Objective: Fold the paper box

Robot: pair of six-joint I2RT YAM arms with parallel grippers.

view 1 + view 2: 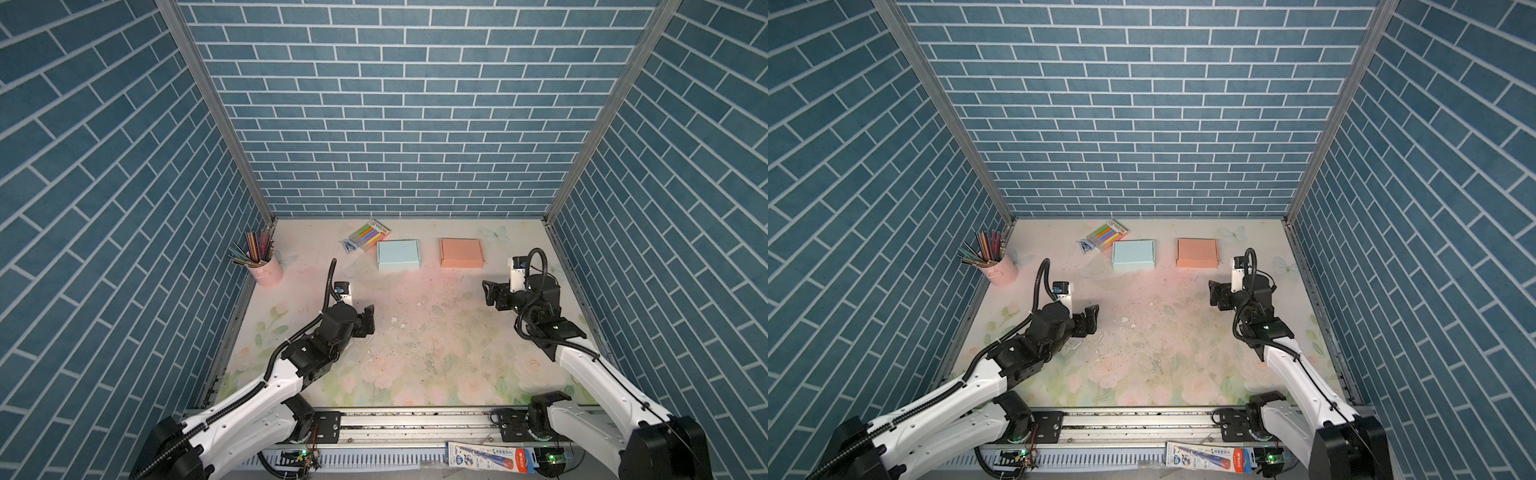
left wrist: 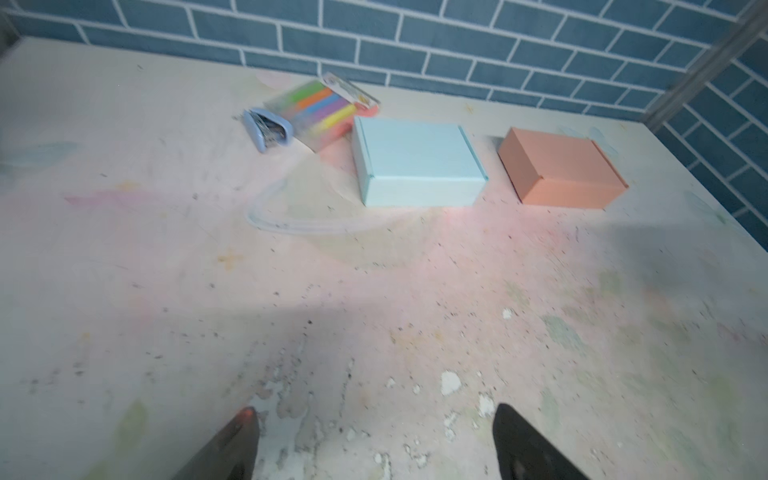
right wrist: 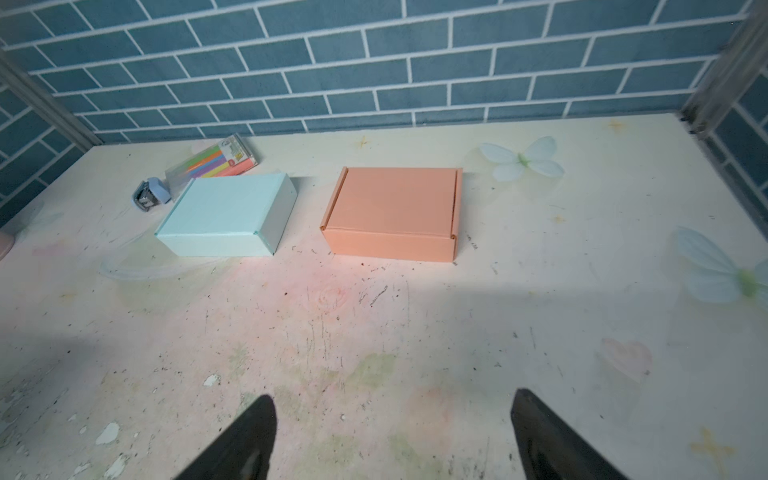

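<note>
Two closed paper boxes lie side by side near the back wall: a light blue box [image 1: 398, 255] [image 1: 1133, 255] [image 2: 415, 162] [image 3: 224, 212] and, to its right, an orange box [image 1: 462, 252] [image 1: 1197, 252] [image 2: 557, 166] [image 3: 395, 208]. My left gripper [image 1: 369, 320] [image 1: 1091, 320] [image 2: 374, 409] hovers low over the table's middle left, open and empty. Well short of the orange box on the right side, my right gripper [image 1: 490, 293] [image 1: 1214, 293] [image 3: 393, 395] is open with only bare table between its fingers.
A pink cup of coloured pencils [image 1: 266, 270] stands at the left wall. A pack of markers [image 1: 371, 232] and a small blue stapler [image 1: 348, 246] lie to the left of the blue box. Brick-patterned walls close in three sides. A metal rail [image 1: 415, 424] runs along the front.
</note>
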